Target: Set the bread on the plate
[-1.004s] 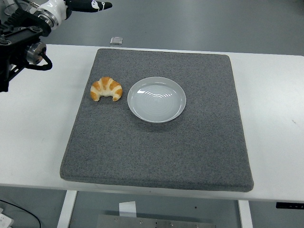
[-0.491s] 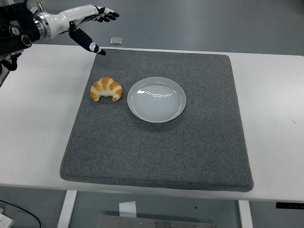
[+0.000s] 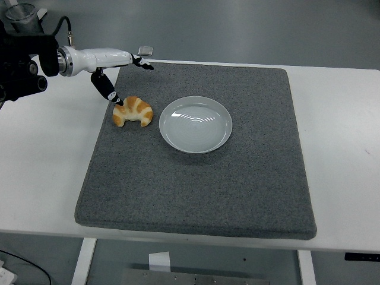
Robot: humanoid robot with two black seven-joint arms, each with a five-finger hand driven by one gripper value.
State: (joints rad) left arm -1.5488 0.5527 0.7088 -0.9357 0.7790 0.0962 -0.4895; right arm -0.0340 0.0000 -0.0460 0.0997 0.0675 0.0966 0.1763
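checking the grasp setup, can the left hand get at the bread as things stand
Probably yes. The left hand is open just above and left of the bread, its thumb tip close to the crust. Nothing lies between them, and the bread sits alone on the mat beside the plate.

A lab: bare white table (image 3: 41, 178), grey foam mat (image 3: 196, 196), smooth grey floor (image 3: 267, 29).

Bright, even overhead light; soft shadows; glare rings on plate (image 3: 196, 124); sharp.

A white worktop (image 3: 344, 124) carries 1 grey foam mat (image 3: 202, 178), spreading right of the left hand (image 3: 113, 74) and below it.
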